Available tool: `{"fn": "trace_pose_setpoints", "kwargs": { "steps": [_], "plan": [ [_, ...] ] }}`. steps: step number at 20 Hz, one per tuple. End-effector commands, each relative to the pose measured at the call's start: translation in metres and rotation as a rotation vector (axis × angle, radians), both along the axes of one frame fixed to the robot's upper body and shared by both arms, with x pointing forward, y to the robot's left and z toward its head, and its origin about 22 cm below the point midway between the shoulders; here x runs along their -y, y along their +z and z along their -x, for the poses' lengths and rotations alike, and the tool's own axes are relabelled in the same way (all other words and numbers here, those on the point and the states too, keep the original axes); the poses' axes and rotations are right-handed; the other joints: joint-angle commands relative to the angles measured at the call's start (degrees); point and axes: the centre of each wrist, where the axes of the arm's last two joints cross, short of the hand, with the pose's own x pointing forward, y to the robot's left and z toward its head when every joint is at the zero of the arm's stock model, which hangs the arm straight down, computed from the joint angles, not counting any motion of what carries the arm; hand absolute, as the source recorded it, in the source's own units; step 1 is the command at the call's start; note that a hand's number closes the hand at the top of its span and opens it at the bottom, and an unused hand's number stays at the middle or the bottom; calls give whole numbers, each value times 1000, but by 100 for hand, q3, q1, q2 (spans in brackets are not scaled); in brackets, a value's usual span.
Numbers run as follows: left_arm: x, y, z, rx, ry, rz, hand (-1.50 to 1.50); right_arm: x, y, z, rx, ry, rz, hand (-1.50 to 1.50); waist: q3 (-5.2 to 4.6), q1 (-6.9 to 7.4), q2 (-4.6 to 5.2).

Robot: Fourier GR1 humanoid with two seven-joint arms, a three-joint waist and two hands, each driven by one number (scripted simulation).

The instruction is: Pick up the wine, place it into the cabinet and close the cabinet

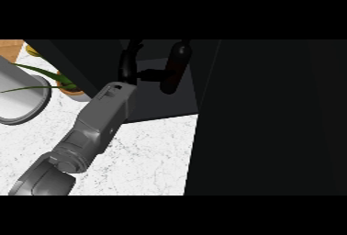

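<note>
The wine (173, 69), a dark red-brown bottle, stands inside the dark cabinet (163, 108) on its grey floor, near the opening. My left hand (129, 62) sits just left of the bottle at the end of the grey forearm that comes up from the lower left. Its fingers arc upward with a dark gap between them and the bottle. One digit stretches sideways and touches the bottle's side. The cabinet door (271, 114) hangs open as a large black panel over the right half of the view. My right hand does not show.
A white marble counter (149, 156) lies in front of the cabinet. At the left are a tall white cylinder with a grey base, a potted plant (68, 85) with long green leaves, and a wooden surface (10, 46) in the corner.
</note>
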Motion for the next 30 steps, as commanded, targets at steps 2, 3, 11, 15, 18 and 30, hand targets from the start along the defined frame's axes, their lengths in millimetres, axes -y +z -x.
{"fn": "trace_pose_setpoints", "kwargs": {
  "steps": [2, 3, 11, 15, 18, 30],
  "plan": [
    [-5, 10, -5, 32, -70, 56, -150, 3, 24, 18, -26, 57, -73, -150, -7, 19, 0],
    [16, 13, -4, 58, -104, 59, -150, 2, 21, 13, -24, 53, -74, -150, -1, 65, 11],
    [33, 24, -5, 130, -248, 274, 150, 5, 25, 19, -32, 45, -72, -150, -3, 166, -67],
    [34, 23, -4, 138, -330, 328, 150, 11, 32, 23, -45, 11, -66, -150, 4, 328, -132],
    [45, 47, -11, 132, -355, 348, -150, 8, 31, 22, -33, 18, -81, -150, 4, 412, -150],
    [48, 28, 0, 96, -415, 379, -150, 13, 35, 27, -63, -52, -67, -150, 9, 648, -261]
  ]
}}
